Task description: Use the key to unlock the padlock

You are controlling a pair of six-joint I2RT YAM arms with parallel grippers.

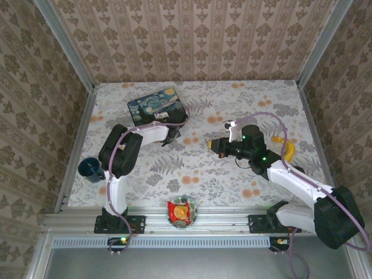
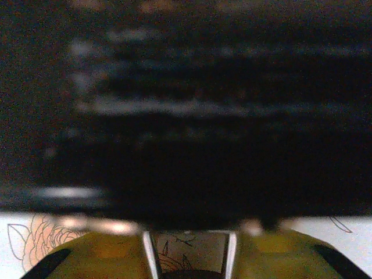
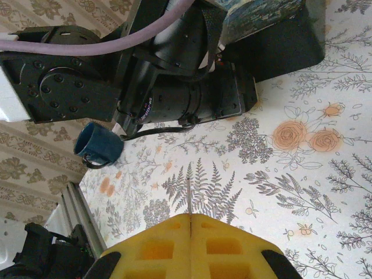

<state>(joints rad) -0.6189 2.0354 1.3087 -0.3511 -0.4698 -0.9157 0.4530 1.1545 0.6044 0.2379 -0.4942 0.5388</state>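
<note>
My left gripper (image 1: 173, 136) is low on the table against the near side of the Starry Night tin (image 1: 156, 106), whose dark blurred wall (image 2: 186, 116) looms close in the left wrist view. Between its yellow fingers (image 2: 99, 253) stands a thin silver loop, the padlock's shackle (image 2: 150, 253), with both legs against the pads; the lock's body is hidden. My right gripper (image 1: 214, 145) hovers mid-table, pointing left, shut on the key, whose thin blade (image 3: 189, 197) sticks out past the closed pads (image 3: 157, 250).
A blue mug (image 1: 90, 168) sits at the left edge, also in the right wrist view (image 3: 97, 144). A yellow curved object (image 1: 286, 148) lies behind the right arm. A bowl with a red packet (image 1: 182, 212) stands at the near edge. Patterned walls enclose the table.
</note>
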